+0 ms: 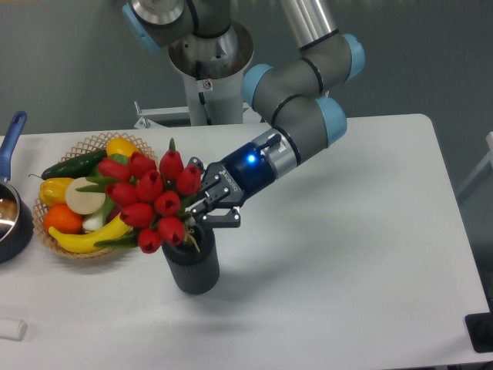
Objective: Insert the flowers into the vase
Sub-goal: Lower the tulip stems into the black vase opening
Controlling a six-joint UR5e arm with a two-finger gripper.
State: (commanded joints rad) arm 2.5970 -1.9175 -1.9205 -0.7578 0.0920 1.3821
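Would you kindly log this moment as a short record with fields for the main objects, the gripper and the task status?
flowers: red tulip bunch, tilted to the left, stems entering the vase mouth
vase: dark ribbed cylinder, upright on the white table
gripper: shut on the stems just above the vase rim
basket: wicker basket of fruit and vegetables left of the vase, partly hidden by the blooms
pan: dark pan with blue handle at the left edge
task status: stems in the vase, bunch not yet released

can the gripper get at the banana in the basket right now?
Probably not: the gripper is shut on the flowers, and the buds hang over the banana on the basket's near side.
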